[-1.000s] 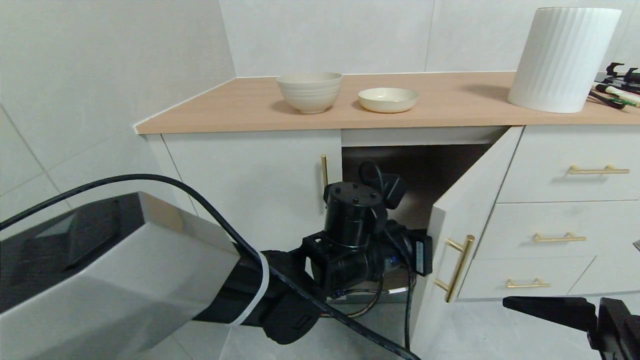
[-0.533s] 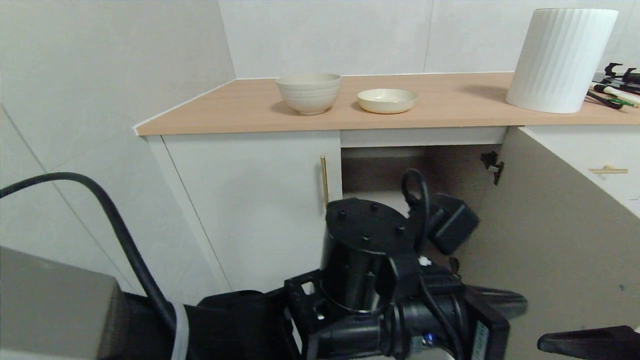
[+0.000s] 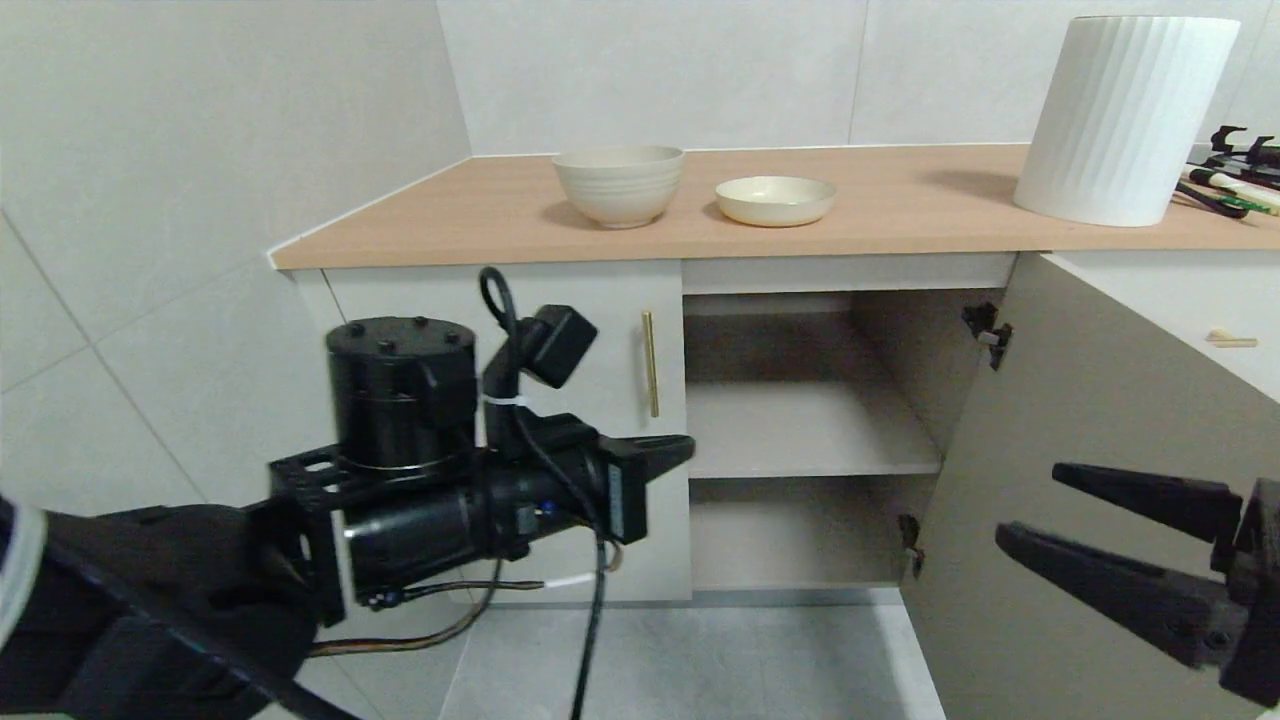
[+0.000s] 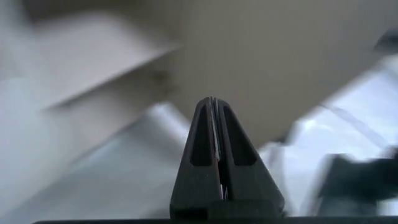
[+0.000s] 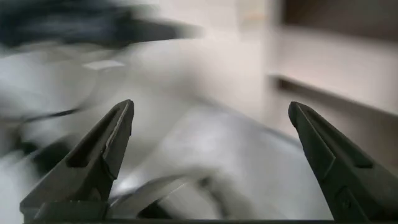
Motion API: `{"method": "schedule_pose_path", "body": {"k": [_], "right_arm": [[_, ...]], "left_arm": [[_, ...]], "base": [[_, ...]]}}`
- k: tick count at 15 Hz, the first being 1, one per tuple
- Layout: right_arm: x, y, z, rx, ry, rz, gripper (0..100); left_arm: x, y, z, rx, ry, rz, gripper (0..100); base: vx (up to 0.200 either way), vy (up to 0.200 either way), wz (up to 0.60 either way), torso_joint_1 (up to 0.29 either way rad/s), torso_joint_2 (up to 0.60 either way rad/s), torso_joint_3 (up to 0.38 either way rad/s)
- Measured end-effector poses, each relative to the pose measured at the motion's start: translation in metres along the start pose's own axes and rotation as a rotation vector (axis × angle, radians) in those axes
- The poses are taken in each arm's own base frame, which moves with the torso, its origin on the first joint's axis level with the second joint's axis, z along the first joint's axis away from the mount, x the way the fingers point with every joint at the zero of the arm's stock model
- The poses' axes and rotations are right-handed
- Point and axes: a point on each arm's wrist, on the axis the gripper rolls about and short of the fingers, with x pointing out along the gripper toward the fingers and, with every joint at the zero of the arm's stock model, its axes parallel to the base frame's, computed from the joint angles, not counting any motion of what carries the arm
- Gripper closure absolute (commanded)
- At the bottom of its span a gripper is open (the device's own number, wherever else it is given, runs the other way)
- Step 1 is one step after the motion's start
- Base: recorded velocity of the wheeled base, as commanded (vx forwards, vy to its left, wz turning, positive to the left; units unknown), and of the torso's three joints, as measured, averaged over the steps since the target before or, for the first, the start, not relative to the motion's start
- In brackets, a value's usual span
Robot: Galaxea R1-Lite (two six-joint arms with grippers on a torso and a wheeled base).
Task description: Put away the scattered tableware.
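A bowl (image 3: 619, 185) and a dish (image 3: 776, 199) are seen side by side on the surface (image 3: 430, 225), above the open cabinet (image 3: 800, 430). The fingers of the left gripper (image 3: 672, 450) are pressed together, empty; those of the right gripper (image 3: 1028, 502) are spread.

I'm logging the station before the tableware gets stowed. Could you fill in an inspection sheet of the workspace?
Surface: wooden countertop over white cabinets.
Job's things: deep bowl and shallow dish on the countertop, side by side, not touching.
Clutter: white ribbed container; tools and pens at the countertop's right end.
Grippers: left gripper shut, holding nothing, before the closed door; right gripper open, holding nothing, by the open door.
Cables: black cable hanging from the left arm.
Surroundings: shelf inside the opened cabinet; tiled walls.
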Motion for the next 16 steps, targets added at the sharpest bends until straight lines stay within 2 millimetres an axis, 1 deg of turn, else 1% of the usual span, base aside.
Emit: {"method": "schedule_pose_path", "body": {"k": [1,3,4,6,8,9,11,16], "right_arm": [[0.011,0.0,0.007,-0.003,0.003,-0.02,0],[0.034,0.001,0.022,-0.01,-0.001,-0.032,0],[0.047,0.001,0.03,-0.01,0.011,-0.039,0],[0.07,-0.002,0.041,-0.006,0.084,-0.069,0],[0.086,-0.006,0.041,0.005,0.139,-0.088,0],[0.089,-0.008,0.039,0.009,0.154,-0.1,0],[0.088,-0.009,0.038,0.045,0.164,-0.113,0],[0.084,-0.008,0.044,0.068,0.149,-0.114,0]], "left_arm": [[-0.02,0.011,0.004,0.016,0.009,0.061,100],[-0.058,0.023,0.012,0.02,0.016,0.155,100],[-0.077,0.026,0.016,0.011,0.018,0.201,0],[-0.106,0.03,0.025,0.003,-0.018,0.274,0],[-0.126,0.032,0.034,-0.02,-0.087,0.318,0],[-0.133,0.034,0.038,-0.06,-0.122,0.328,0],[-0.143,0.036,0.046,-0.058,-0.181,0.353,0],[-0.153,0.032,0.051,-0.04,-0.214,0.361,0]], "base": [[0.0,0.0,0.0,0.0,0.0,0.0],[0.0,0.0,0.0,0.0,0.0,0.0],[0.0,0.0,0.0,0.0,0.0,0.0],[0.0,0.0,0.0,0.0,0.0,0.0],[0.0,0.0,0.0,0.0,0.0,0.0],[0.0,0.0,0.0,0.0,0.0,0.0],[0.0,0.0,0.0,0.0,0.0,0.0],[0.0,0.0,0.0,0.0,0.0,0.0]]}}
